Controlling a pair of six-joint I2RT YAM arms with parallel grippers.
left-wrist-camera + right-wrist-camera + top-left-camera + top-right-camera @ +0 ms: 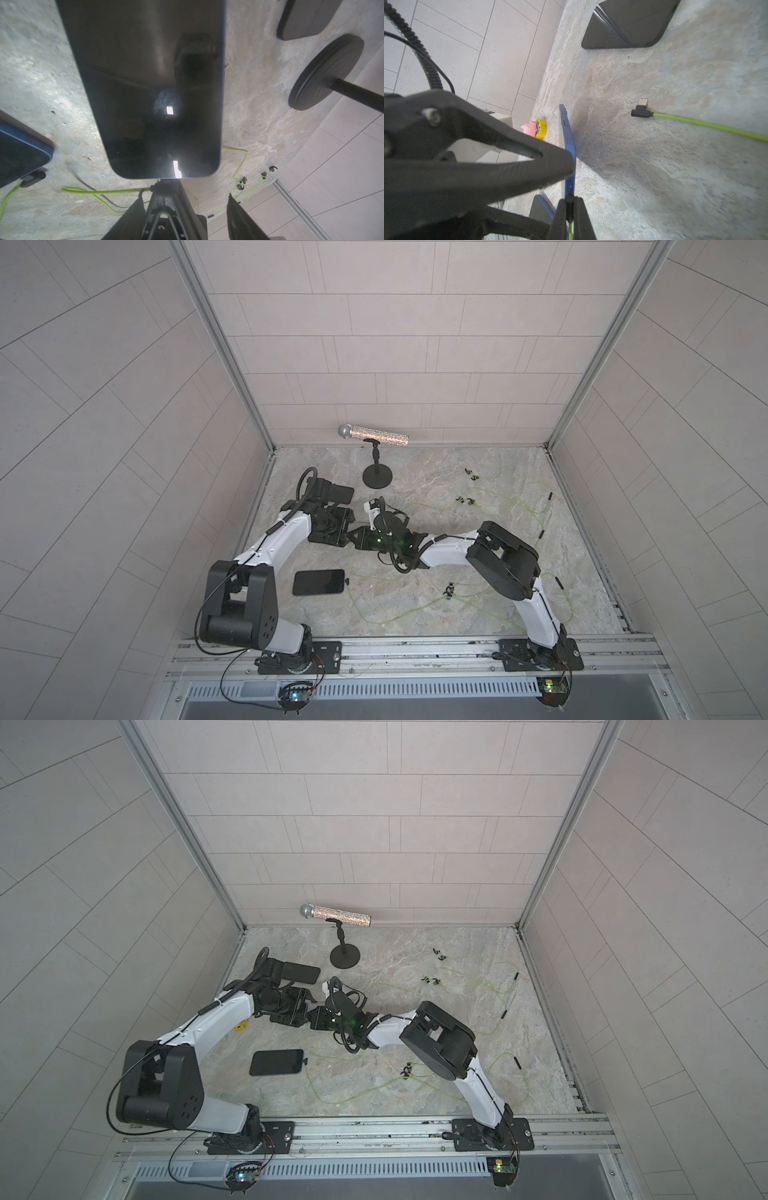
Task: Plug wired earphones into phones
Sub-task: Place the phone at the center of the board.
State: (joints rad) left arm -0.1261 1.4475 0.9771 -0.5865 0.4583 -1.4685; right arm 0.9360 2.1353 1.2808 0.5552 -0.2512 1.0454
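In both top views the left end effector [343, 532] hides the blue-edged phone [149, 83]. The right end effector [569, 202] pinches an earphone plug [569, 197] at the phone's end; whether it is seated is unclear. Both left fingers show, spread apart, but whether they grip the phone I cannot tell.

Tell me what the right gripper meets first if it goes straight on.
The blue-edged phone: the right gripper, shut on a plug, points at its near end, and the plug seems to touch it. Whether it is seated I cannot tell.
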